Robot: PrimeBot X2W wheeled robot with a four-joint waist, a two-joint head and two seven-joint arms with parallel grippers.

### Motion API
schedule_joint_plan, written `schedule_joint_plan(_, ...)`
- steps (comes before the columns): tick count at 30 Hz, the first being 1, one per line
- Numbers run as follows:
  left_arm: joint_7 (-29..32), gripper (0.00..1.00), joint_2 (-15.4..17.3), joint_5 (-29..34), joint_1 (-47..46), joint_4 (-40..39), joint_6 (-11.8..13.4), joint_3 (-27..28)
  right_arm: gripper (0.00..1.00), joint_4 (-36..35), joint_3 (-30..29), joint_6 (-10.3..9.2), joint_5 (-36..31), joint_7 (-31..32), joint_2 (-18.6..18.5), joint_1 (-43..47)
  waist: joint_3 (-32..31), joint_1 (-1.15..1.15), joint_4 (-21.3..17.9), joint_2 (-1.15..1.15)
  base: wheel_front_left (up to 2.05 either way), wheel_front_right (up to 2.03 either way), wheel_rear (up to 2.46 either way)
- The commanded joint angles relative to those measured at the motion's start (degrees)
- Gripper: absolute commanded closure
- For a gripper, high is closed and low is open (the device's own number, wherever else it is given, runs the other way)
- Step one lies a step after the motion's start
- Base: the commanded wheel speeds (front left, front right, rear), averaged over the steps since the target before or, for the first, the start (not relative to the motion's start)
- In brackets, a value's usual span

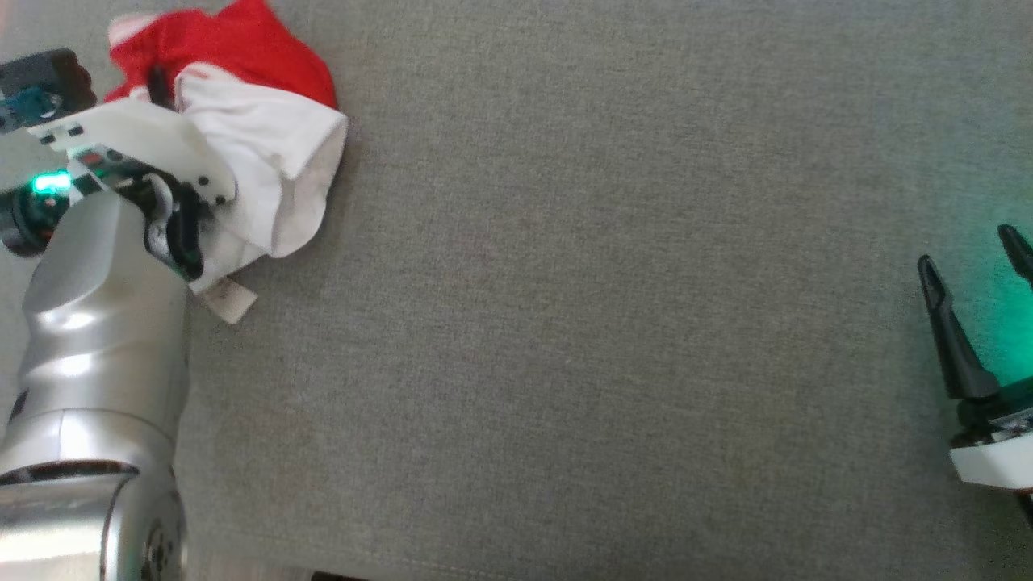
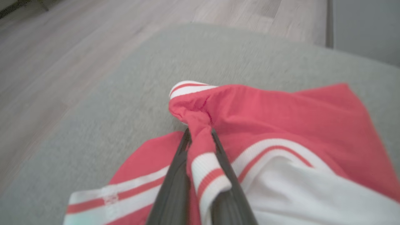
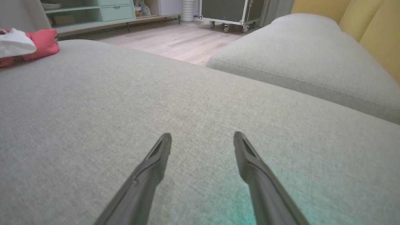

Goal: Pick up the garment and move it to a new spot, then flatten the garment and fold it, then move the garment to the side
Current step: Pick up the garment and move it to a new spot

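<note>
The garment (image 1: pixel 266 137) is a crumpled red and white piece with striped trim, bunched at the far left of the grey cushion (image 1: pixel 565 323). My left gripper (image 2: pixel 200 134) is shut on a red fold of the garment (image 2: pixel 281 125), the striped cuff pinched between its two dark fingers. In the head view the left wrist covers part of the cloth and hides the fingertips. My right gripper (image 1: pixel 972 258) stands open low at the right edge, well away from the garment. Its fingers (image 3: pixel 156 156) hover over bare cushion, with the garment (image 3: pixel 31 47) small at the far left.
The cushion's front edge (image 1: pixel 323 569) runs along the bottom of the head view. A second grey cushion (image 3: pixel 297 56) lies beyond a gap, with yellow backrests (image 3: pixel 359 15) behind it. Wooden floor (image 3: pixel 175 40), pale green shelving (image 3: pixel 93 12) and a wheeled case (image 3: pixel 231 12) lie farther off.
</note>
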Motion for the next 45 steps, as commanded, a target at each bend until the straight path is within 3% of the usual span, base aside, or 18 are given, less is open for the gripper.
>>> schedule_joint_plan(1,-3.43,1.0,3.8,-0.02,-2.56,-2.33,-0.95,0.53,0.0,-0.96,1.07,-0.04,0.19,-0.61,0.12,-0.5,-1.82,-0.01,-0.61,0.0,0.0,0.0,0.0)
schedule_joint_plan(4,-8.31,1.0,5.05,0.55,-4.46,-3.39,-2.01,-0.19,0.0,0.59,2.99,-0.04,0.25,-0.61,2.43,-1.5,-5.34,-0.01,-2.21,0.0,0.0,0.0,0.0)
schedule_joint_plan(11,-12.45,1.0,6.53,2.81,-8.55,-6.29,-4.08,-3.83,0.0,3.92,6.71,-0.04,0.06,-0.61,8.42,-3.43,-14.79,-0.01,-7.87,0.0,0.0,0.0,0.0)
schedule_joint_plan(18,-11.78,1.0,5.49,2.98,-12.36,-12.59,-5.46,-9.35,0.0,5.81,9.18,-0.04,-0.24,-0.61,14.3,-2.0,-24.27,-0.01,-17.44,0.0,0.0,0.0,0.0)
schedule_joint_plan(23,-9.37,1.0,3.63,-0.09,-10.8,-17.94,-5.56,-15.28,0.0,6.29,9.37,-0.04,-0.34,-0.61,16.51,-0.13,-27.49,-0.01,-24.81,0.0,0.0,0.0,0.0)
schedule_joint_plan(30,-7.09,1.0,0.14,-7.23,-1.39,-26.55,-5.58,-24.54,0.0,5.56,8.98,-0.04,-0.23,-0.61,18.22,0.28,-25.44,-0.01,-32.12,0.0,0.0,0.0,0.0)
schedule_joint_plan(33,-10.38,1.0,-0.62,-7.39,5.25,-28.74,-5.58,-28.27,0.0,5.4,9.65,-0.04,-0.14,-0.61,19.15,-0.24,-23.25,-0.01,-34.38,0.0,0.0,0.0,0.0)
schedule_joint_plan(41,-17.65,1.0,-3.91,-5.8,21.95,-23.48,-3.8,-34.17,0.0,5.57,11.34,-0.04,0.33,-0.61,20.96,-3.58,-16.64,-0.01,-37.25,0.0,0.0,0.0,0.0)
schedule_joint_plan(42,-17.9,0.76,-4.35,-6.2,23.19,-22.9,-3.22,-34.02,0.0,5.68,11.31,-0.04,0.34,-0.61,21.0,-3.76,-16.49,-0.01,-37.16,0.0,0.0,0.0,0.0)
schedule_joint_plan(43,-18.07,0.0,-4.7,-6.24,24.1,-22.83,-2.47,-34.02,0.0,5.76,11.09,-0.04,0.34,-0.61,21.02,-3.77,-16.47,-0.01,-36.83,0.0,0.0,0.0,0.0)
schedule_joint_plan(45,-18.2,0.0,-5.18,-5.96,25.57,-24.72,-1.37,-33.95,0.0,6.1,10.26,-0.04,0.37,-0.61,20.93,-3.4,-17.13,-0.01,-35.44,0.0,0.0,0.0,0.0)
